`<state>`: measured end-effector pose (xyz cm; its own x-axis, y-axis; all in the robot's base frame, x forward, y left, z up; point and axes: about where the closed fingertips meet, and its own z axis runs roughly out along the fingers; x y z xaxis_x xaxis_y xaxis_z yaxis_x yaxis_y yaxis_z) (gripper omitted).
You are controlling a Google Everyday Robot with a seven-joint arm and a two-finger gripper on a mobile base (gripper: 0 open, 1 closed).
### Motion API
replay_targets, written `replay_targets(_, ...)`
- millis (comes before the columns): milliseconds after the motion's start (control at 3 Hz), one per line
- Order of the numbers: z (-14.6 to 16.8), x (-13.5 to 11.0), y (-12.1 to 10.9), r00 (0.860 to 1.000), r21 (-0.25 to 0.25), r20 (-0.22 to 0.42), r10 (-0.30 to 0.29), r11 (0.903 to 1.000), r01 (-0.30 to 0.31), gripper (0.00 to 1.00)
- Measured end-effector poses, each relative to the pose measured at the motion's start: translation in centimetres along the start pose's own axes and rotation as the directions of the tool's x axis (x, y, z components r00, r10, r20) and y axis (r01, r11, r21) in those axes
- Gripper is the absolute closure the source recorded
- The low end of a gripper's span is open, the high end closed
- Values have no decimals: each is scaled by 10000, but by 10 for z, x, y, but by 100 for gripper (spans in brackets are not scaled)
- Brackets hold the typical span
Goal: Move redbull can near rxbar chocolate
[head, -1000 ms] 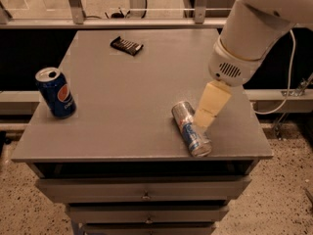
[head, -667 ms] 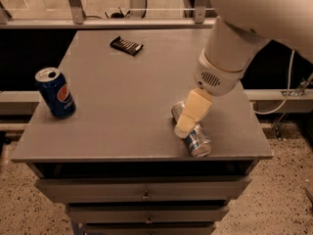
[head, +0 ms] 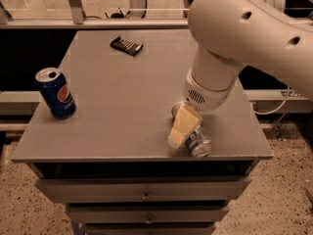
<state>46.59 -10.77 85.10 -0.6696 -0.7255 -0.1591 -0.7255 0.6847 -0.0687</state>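
The redbull can [head: 198,142] lies on its side near the front right edge of the grey tabletop [head: 127,97]. Both its ends show; the middle is behind the gripper. My gripper [head: 180,129], with pale yellow fingers, hangs from the big white arm [head: 230,43] and is down over the can's left side, right at it. The rxbar chocolate [head: 126,45], a flat black bar, lies far back on the table, left of centre, well away from the can and the gripper.
A wider dark-blue Pepsi can [head: 55,92] stands upright near the table's left edge. Drawers [head: 144,195] are below the front edge. A metal rail [head: 93,26] runs behind the table. A cable [head: 274,106] hangs at the right.
The arm has swung left and down toward the front. The gripper moved from above the can's right side down to its left side. The can, bar and Pepsi can have not moved.
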Motion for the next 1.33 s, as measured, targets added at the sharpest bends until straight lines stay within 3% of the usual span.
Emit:
replay_targets(667, 14, 5, 4, 9988, 106, -88, 474, 9988, -473, 57)
replay_targets(1000, 1, 1, -9, 9992, 402, 153, 375, 9985, -381, 82)
replay_targets(1333, -45, -1, -46, 9951, 1283, 974, 177, 9913, -302, 100)
